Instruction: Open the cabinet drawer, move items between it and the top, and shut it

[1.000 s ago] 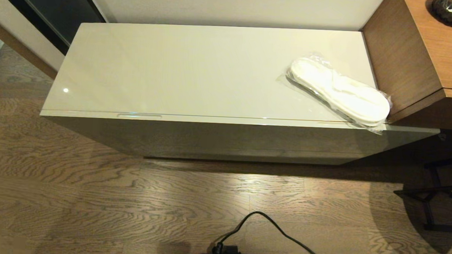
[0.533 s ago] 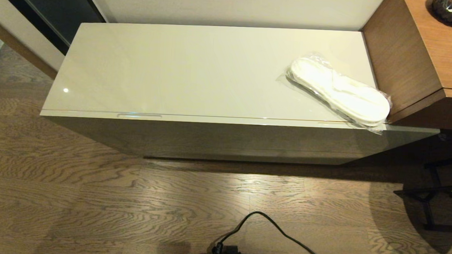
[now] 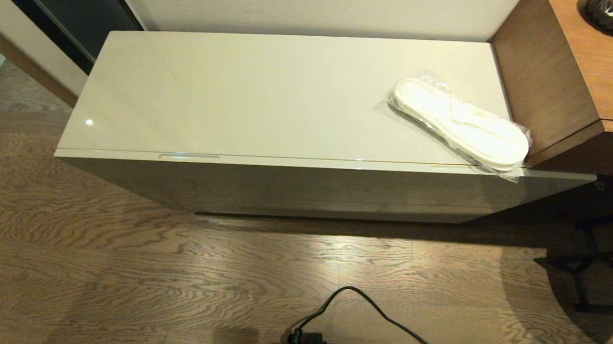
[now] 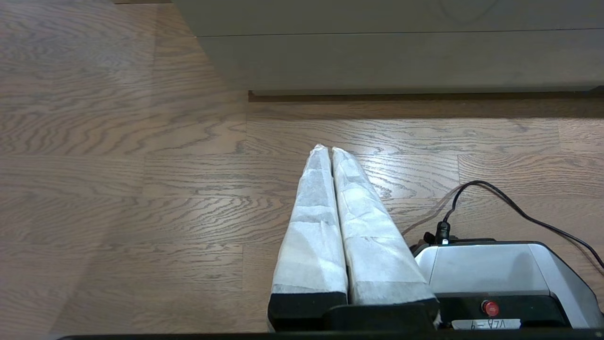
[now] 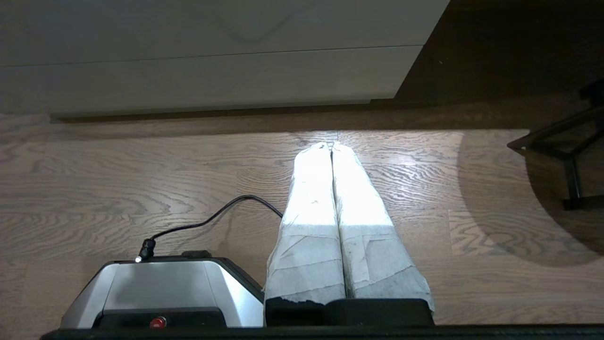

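Neither arm appeared in the head view. Each wrist view showed its own claw, low and pointing forward over the floor. The left claw [image 4: 329,150], with two long fingers [image 4: 314,222] wrapped in white cloth-like tape on a black base, had its fingers pressed together along their whole length and held nothing. The right claw [image 5: 331,145], wrapped in the same white tape, was also pressed together and empty. The grey and black base of the robot [image 4: 495,269] lay beside both claws.

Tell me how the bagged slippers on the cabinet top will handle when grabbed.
The slippers look flat and thin, so probably light and floppy. Their clear, glossy wrap will likely be slippery and crinkle. One end overhangs the top's front edge, so a push might tip them off.
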